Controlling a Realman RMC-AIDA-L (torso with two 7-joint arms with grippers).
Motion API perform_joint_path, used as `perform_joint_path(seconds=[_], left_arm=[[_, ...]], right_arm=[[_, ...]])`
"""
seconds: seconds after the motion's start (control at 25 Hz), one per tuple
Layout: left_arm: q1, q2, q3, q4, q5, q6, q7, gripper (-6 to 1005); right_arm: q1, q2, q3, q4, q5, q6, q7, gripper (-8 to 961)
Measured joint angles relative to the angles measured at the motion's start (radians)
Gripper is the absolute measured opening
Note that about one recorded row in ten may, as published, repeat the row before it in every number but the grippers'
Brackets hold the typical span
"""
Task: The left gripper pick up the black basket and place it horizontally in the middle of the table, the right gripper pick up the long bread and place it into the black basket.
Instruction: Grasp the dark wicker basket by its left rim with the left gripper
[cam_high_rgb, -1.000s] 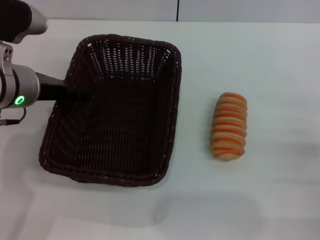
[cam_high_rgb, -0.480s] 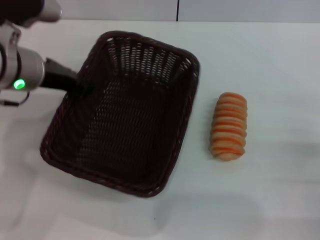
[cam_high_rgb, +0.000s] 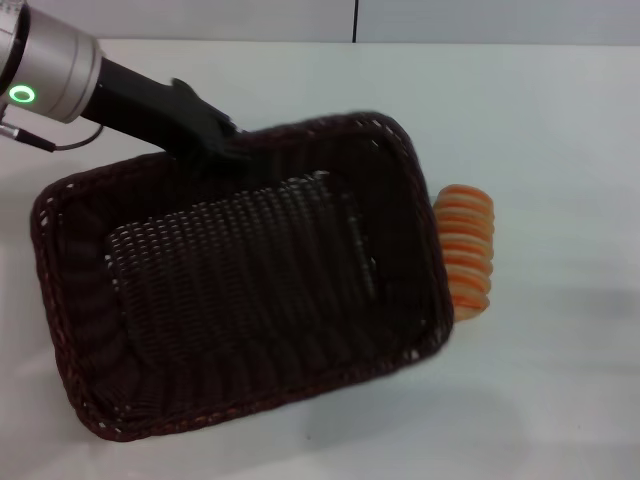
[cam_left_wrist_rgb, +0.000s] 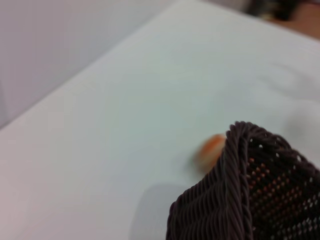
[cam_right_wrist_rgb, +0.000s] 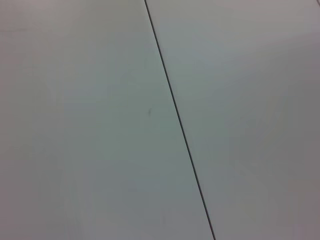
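**Basket gripped at its far rim, loaf just past its right end**

Looking down from the head view, I see the left gripper (cam_high_rgb: 222, 150) clamped on the far long rim of the basket (cam_high_rgb: 240, 290), its black fingers closed over the braided edge about midway along that side. The silver arm with the green ring light reaches in from the upper left. The basket is held with its long axis roughly across the table (cam_high_rgb: 540, 120), turned a little so its right end sits farther back than its left. Its bottom is raised off the tabletop.

The bread (cam_high_rgb: 466, 252) lies on the table just beside the basket's right end, and the rim there covers the loaf's left edge. I count 1 loaf, outside the basket.

My left wrist view shows a corner of the basket (cam_left_wrist_rgb: 250, 195) close up, with the bread (cam_left_wrist_rgb: 210, 148) as an orange blur beyond it on the table (cam_left_wrist_rgb: 125, 100).

The right gripper is out of sight in all 3 views; the right wrist camera shows only a pale surface with 1 thin dark seam (cam_right_wrist_rgb: 180, 125)
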Motion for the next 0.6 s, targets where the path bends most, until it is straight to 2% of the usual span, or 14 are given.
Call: perform_joint_path(seconds=[0.04,0.16,0.24,0.4,0.44,0.6], left_arm=[[-0.076,0.024,-0.032,0.108,-0.022,-0.061,0.087,223],[-0.104,0.033,-0.033,0.143,-0.033,-0.079,0.114,222],[-0.148,0.039,-0.024,0.19,-0.04,-0.105,0.161,222],[-0.161,0.037,-0.019,0.201,-0.037,-0.117,0.184,222],[-0.169,0.029,-0.009,0.204,-0.033,-0.123,0.2,221],[-0.17,0.022,0.019,0.206,-0.031,-0.119,0.221,222]], right_arm=[[0.0,0.0,0.0,0.0,0.0,0.0,0.0,834],[0.0,0.001,-0.001,0.001,0.0,0.0,0.0,834],[0.0,0.002,-0.002,0.002,0.0,0.0,0.0,834],[0.0,0.003,-0.012,0.002,0.0,0.0,0.0,834],[0.0,0.003,-0.013,0.002,0.0,0.0,0.0,834],[0.0,0.003,-0.015,0.002,0.0,0.0,0.0,834]])
